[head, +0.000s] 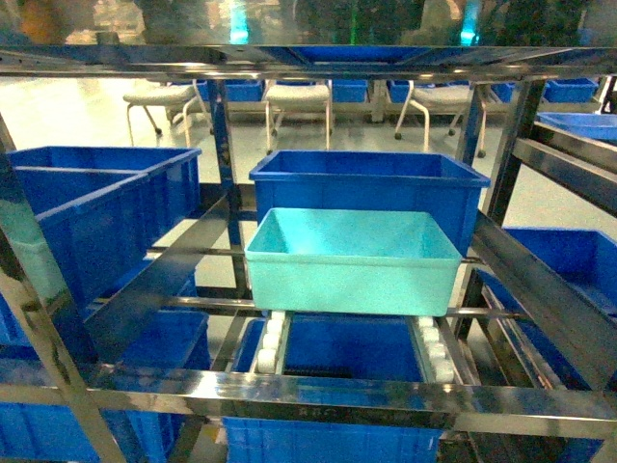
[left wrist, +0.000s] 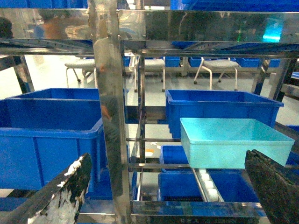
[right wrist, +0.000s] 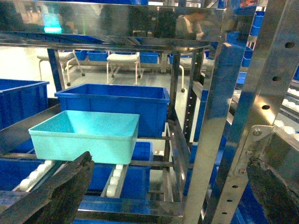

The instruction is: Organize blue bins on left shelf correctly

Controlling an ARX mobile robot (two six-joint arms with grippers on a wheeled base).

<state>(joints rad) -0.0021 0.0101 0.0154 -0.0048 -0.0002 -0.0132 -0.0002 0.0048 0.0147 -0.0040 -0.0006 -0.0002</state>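
Observation:
A light turquoise blue bin (head: 352, 260) sits empty on the white roller tracks (head: 271, 343) of the left shelf's (head: 337, 394) middle level, set back from its front beam. It also shows in the left wrist view as the blue bin (left wrist: 233, 140) and in the right wrist view as the blue bin (right wrist: 86, 135). My left gripper (left wrist: 167, 158) is open in front of the shelf, its dark worn fingers (left wrist: 60, 196) wide apart and empty. My right gripper (right wrist: 169, 161) is open too, short of a steel upright (right wrist: 224, 116). Neither gripper appears in the head view.
A deep-blue crate (head: 366, 188) stands right behind the turquoise bin. More deep-blue crates sit at the left (head: 96, 207), on the level below (head: 333, 362) and at the right (head: 578, 256). A steel upright (left wrist: 110, 116) stands close before the left gripper. Chairs (head: 299, 101) stand beyond the rack.

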